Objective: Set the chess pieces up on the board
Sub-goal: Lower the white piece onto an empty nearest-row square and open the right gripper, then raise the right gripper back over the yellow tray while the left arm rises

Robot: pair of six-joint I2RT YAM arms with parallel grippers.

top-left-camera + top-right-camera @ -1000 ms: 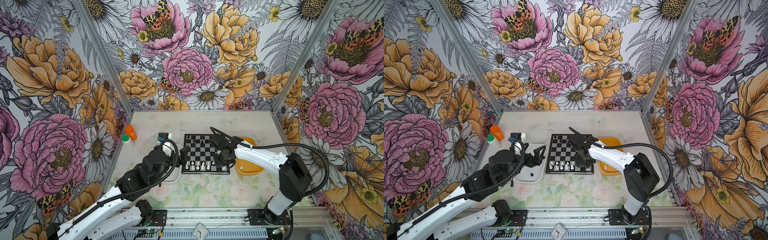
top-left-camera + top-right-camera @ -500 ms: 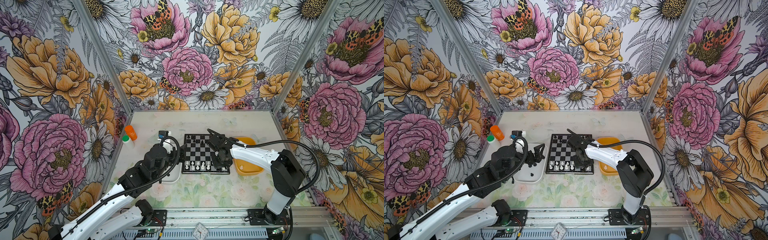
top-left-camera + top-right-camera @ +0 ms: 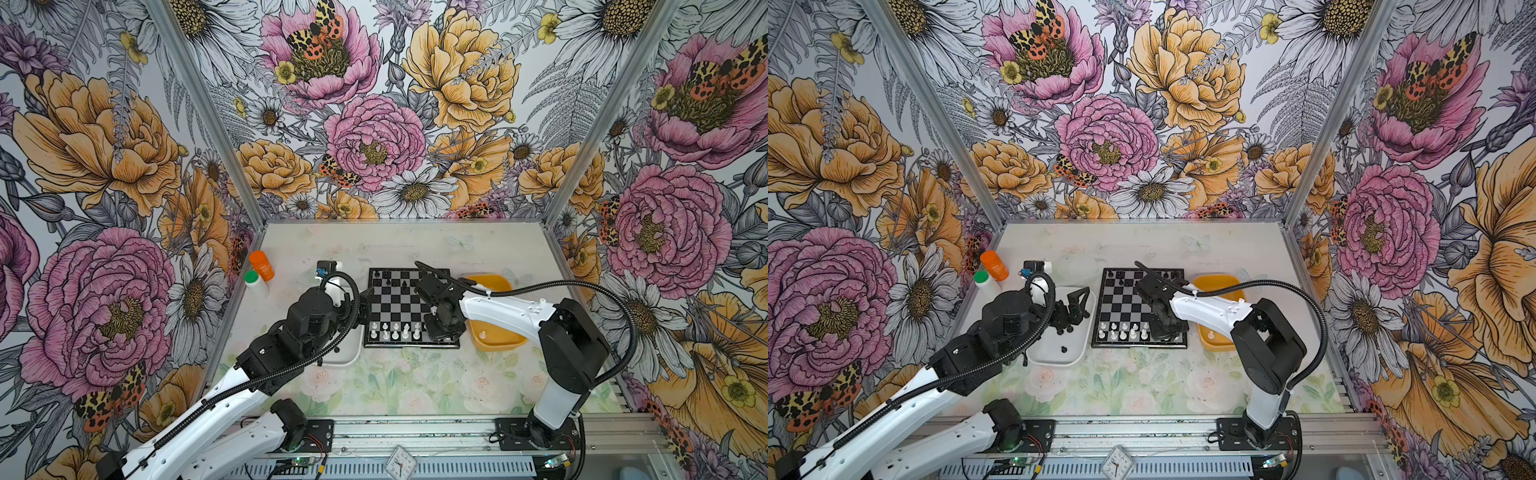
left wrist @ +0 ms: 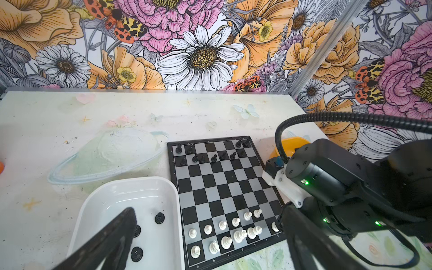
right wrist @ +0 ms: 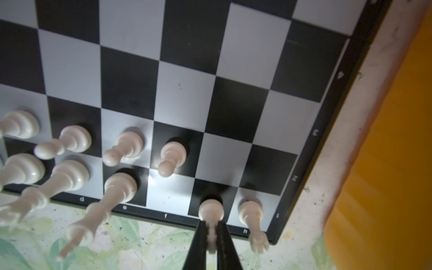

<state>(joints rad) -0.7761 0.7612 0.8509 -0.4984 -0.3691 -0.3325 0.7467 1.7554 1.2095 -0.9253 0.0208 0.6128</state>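
The board [image 3: 409, 305] lies flat at the middle of the table, its lettered edge turned toward the robot and its files running away from it. A white piece [image 5: 211, 209] is held upright, long axis vertical, base down on the dark square of the nearest row between the letters f and h, just beside the corner piece. Its top is blurred and covered by the fingers [image 5: 201, 243], so its kind cannot be told. In both top views it is hidden under the right arm's wrist, which leaves the board's near right corner in view. The right gripper [image 5: 211, 236] is clenched on this piece's upper part. The left gripper [image 3: 1079, 301] is spread wide, nothing is held in it, and it hangs over the white tray [image 3: 1042, 357], where loose black pieces [image 4: 159, 217] lie.
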